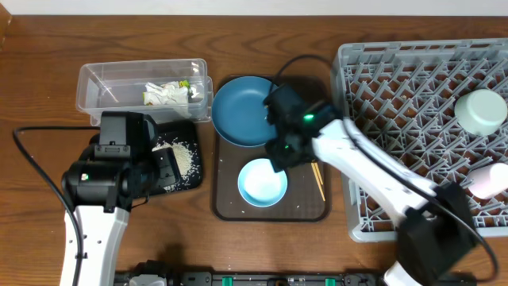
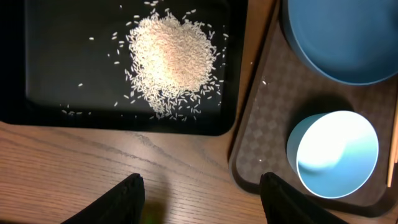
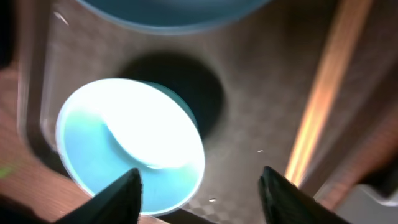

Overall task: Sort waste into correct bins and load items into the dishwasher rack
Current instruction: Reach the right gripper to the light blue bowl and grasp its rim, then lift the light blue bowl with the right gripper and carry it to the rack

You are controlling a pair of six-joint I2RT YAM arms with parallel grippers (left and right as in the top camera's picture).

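Observation:
My left gripper [image 2: 202, 186] is open and empty over bare wood, just in front of the black tray [image 2: 37, 62] that holds the rice heap [image 2: 171, 59]. My right gripper [image 3: 199, 177] is open and empty above the brown tray, its left finger over the rim of the pale-blue bowl [image 3: 124, 143]. The dark-blue dish [image 1: 242, 111], the pale-blue bowl [image 1: 263, 183] and the chopsticks [image 1: 318, 181] lie on the brown tray. The clear tub [image 1: 103, 83] holds white tissue [image 1: 167, 95] with a bit of yellow wrapper. The mint-green bowl [image 1: 481, 111] and the pink-white cup [image 1: 488, 179] sit in the rack [image 1: 397, 95].
The brown serving tray [image 1: 305, 208] lies between the black tray [image 1: 190, 179] and the rack. My left arm [image 1: 103, 179] covers the black tray's left part. My right arm [image 1: 373, 179] crosses the rack's left edge.

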